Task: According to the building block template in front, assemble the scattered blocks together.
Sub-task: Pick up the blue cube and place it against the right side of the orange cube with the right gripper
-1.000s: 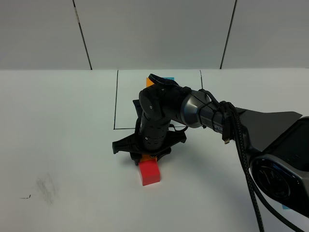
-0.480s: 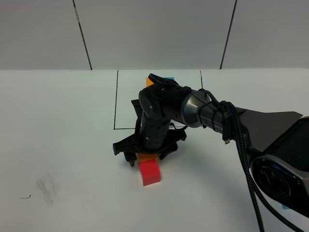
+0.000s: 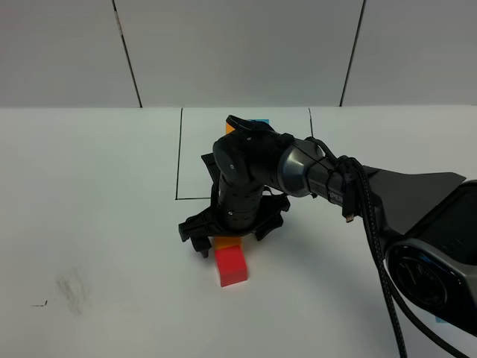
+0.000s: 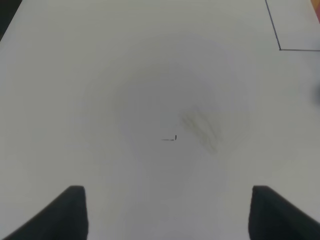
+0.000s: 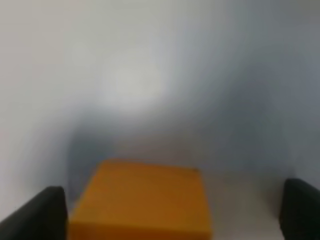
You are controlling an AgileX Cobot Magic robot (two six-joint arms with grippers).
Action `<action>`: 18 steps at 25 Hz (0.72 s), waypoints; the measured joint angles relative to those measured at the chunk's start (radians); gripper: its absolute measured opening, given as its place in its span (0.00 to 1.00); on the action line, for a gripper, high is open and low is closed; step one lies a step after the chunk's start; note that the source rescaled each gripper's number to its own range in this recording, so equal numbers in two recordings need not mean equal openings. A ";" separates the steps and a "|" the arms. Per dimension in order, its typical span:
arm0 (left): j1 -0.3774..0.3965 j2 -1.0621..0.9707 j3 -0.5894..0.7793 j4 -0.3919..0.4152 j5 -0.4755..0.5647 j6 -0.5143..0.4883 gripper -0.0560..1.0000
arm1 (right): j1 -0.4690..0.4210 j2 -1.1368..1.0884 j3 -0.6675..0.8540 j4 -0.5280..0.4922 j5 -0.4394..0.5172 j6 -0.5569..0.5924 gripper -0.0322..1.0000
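**Just below the black frame: right gripper [image 3: 232, 240] spread over the orange cube [image 3: 226, 242]**

Near the middle of the matte white table [image 3: 89, 186], just outside the thin black-lined rectangle [image 3: 179, 153], the right arm reaches across and points its claw straight down; its two dark fingers stand wide apart, one on each side of the orange cube, with the gap between them wider than the cube; in the right wrist view the right gripper [image 5: 175, 212] shows as two blurred black fingertips at the picture's edges, and the orange cube [image 5: 142, 200] sits between them, plain and soft-edged, nearer one finger than the other; blur hides whether it touches that finger.

A red cube [image 3: 231, 266] of like size, smooth and matte, lies on the table directly in front of the orange one, touching it or nearly so, on the side nearer the camera.

Inside the rectangle, the building block template [image 3: 230, 127] is mostly hidden behind the glossy black arm; only an orange corner and a sky-blue edge beside it show.

A braided black cable [image 3: 376, 246] runs along the right arm toward its base.

Over on the left, the left gripper [image 4: 167, 215] hangs above bare table with its fingers spread and nothing between them; below it lie a faint grey smudge [image 4: 200, 130] and a short black pen mark [image 4: 170, 139]; one corner of the rectangle's line [image 4: 280, 49] shows at the edge of that view.
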 joint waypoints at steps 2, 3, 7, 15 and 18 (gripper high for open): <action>0.000 0.000 0.000 0.000 0.000 0.000 0.63 | -0.003 0.008 -0.026 -0.013 0.022 -0.001 0.77; 0.000 0.000 0.000 0.000 0.000 0.000 0.63 | -0.004 0.013 -0.041 -0.018 0.036 -0.003 0.77; 0.000 0.000 0.000 0.000 0.000 0.000 0.63 | -0.006 0.015 -0.124 -0.026 0.062 -0.013 0.78; 0.000 0.000 0.000 0.000 0.000 0.000 0.63 | -0.008 0.015 -0.290 -0.104 0.217 -0.043 0.78; 0.000 0.000 0.000 0.000 0.000 0.000 0.63 | -0.019 0.015 -0.338 -0.147 0.237 -0.050 0.78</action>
